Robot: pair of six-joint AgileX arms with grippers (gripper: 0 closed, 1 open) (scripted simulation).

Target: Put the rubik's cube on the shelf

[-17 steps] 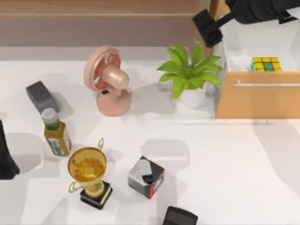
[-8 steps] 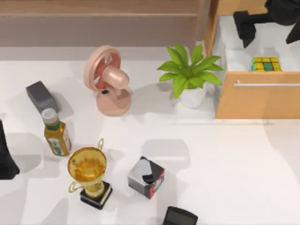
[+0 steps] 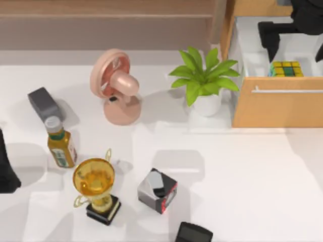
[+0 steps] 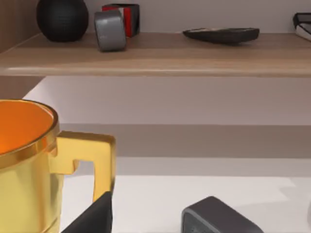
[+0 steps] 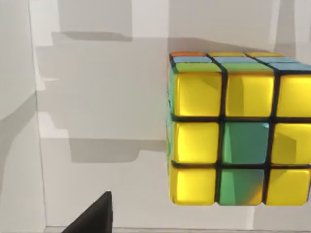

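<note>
The rubik's cube (image 3: 286, 69), yellow and green on top, lies inside the open drawer of the light wooden cabinet (image 3: 277, 108) at the back right. My right gripper (image 3: 294, 49) hangs open just behind and above it, one finger on each side of the cube. The cube (image 5: 238, 128) looms close in the right wrist view, beside one dark fingertip (image 5: 92, 216). Along the back runs the brown shelf (image 3: 101, 10). From the left wrist, the shelf (image 4: 160, 56) carries a black ball, a grey roll and a remote. My left gripper (image 3: 5, 169) is parked at the left edge, open.
A pink fan (image 3: 117, 85) and a potted plant (image 3: 204, 80) stand in front of the shelf. On the left are a dark grey block (image 3: 44, 103), a bottle (image 3: 60, 143) and a gold trophy (image 3: 96, 184). A grey-black-red box (image 3: 157, 190) and a black object (image 3: 194, 233) sit near the front.
My right gripper has moved rightward from the cabinet's left corner to over the open drawer, coming close above the cube. The cube and left arm have not moved.
</note>
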